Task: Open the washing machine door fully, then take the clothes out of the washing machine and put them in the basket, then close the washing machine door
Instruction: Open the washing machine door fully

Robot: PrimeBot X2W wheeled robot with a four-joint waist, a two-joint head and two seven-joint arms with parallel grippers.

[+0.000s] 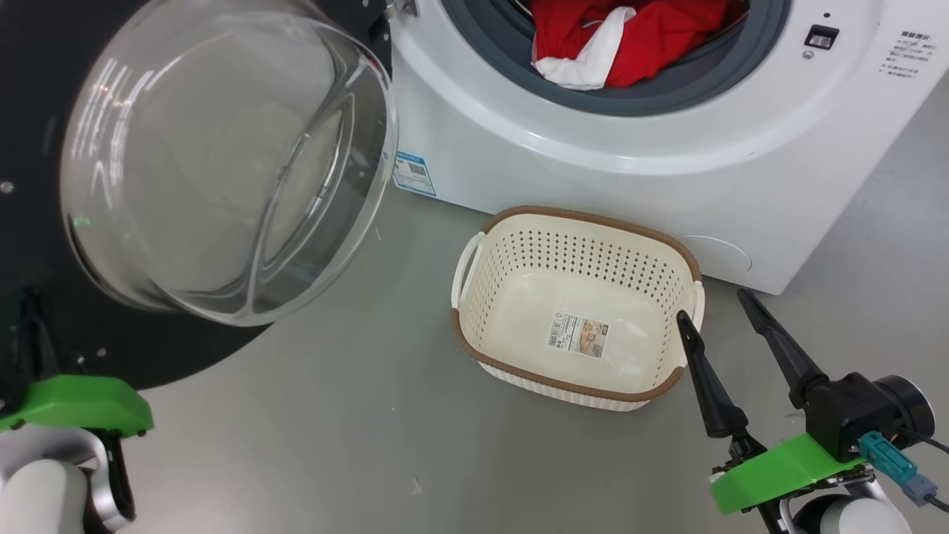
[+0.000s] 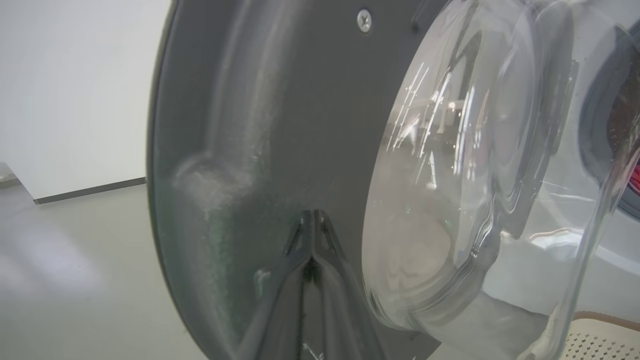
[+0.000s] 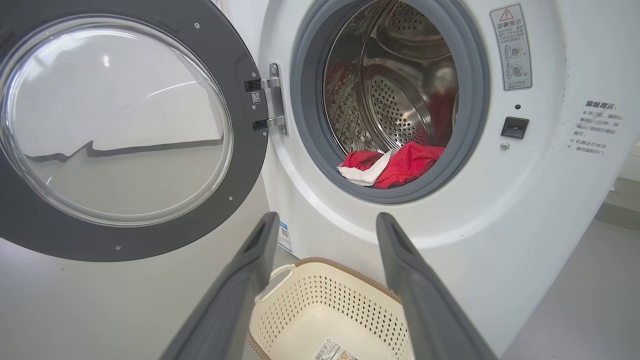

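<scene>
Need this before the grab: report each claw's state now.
Left claw: closed, empty, tips at the washing machine door.
Right claw: open, empty, near the basket.

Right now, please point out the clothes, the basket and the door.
clothes (image 3: 410, 165): right wrist view, on red fabric.
basket (image 1: 578, 252): head view, on its back wall.
door (image 3: 125, 242): right wrist view, on its dark rim.

Smooth grey floor (image 1: 296, 445), white wall (image 2: 75, 75), dark skirting strip (image 2: 90, 191)
</scene>
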